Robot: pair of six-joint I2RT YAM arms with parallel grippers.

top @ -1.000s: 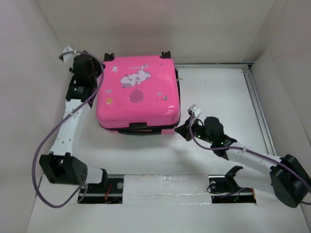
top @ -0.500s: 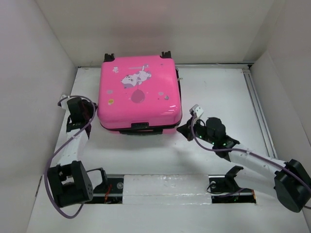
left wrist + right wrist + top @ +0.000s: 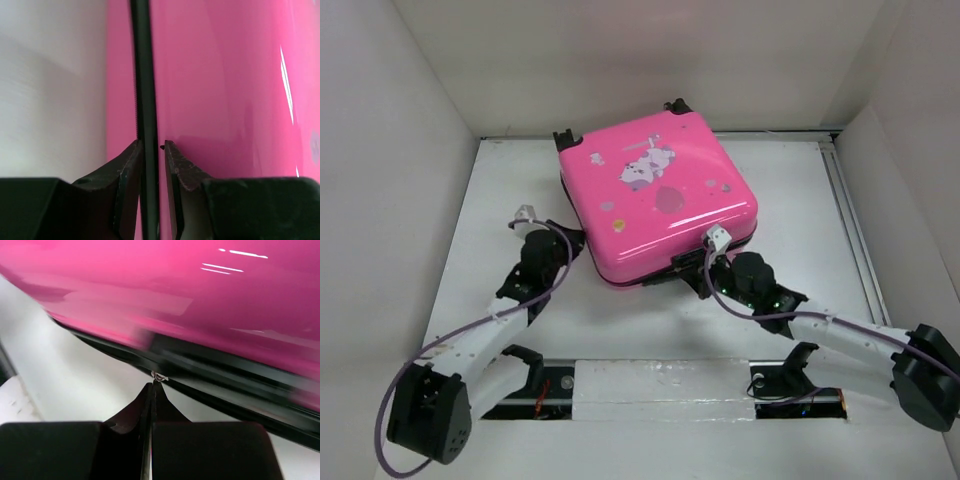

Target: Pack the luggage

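**Q:** Where is the luggage in relation to each tool?

**A:** The luggage [image 3: 655, 205] lies flat on the worktop [image 3: 800, 200], lid down and sticker side up. Its left side edge is directly ahead of the left tool [image 3: 151, 145]. Its near edge is directly ahead of the right tool [image 3: 152, 385], at or just beyond the tips.

**Q:** What is the state of each tool?

**A:** Left tool: the fingers are narrowly parted, one on each side of the black seam band [image 3: 145, 75]. It cannot be told whether the pads pinch the band. Right tool: the fingers are fully together. A small metal piece [image 3: 159, 376] sits at the tips, against the seam. It is probably a zip pull, but it cannot be told whether it is held.

**Q:** Which step is in hand?

**A:** Most likely securing the seam of the closed case, with the right tool at the band while the left tool pushes the case to the right and turns it.

**Q:** How is this step done well?

**A:**
1. Keep the right tool's travel parallel to the band. A sideways pull is likely to twist the pull or lift the fingers off.
2. Confirm contact on the metal piece before drawing it along.
3. Steady the case with the left tool. The glossy shell probably slides and turns easily on the worktop.
4. Slow down at the near left corner, where the band curves.
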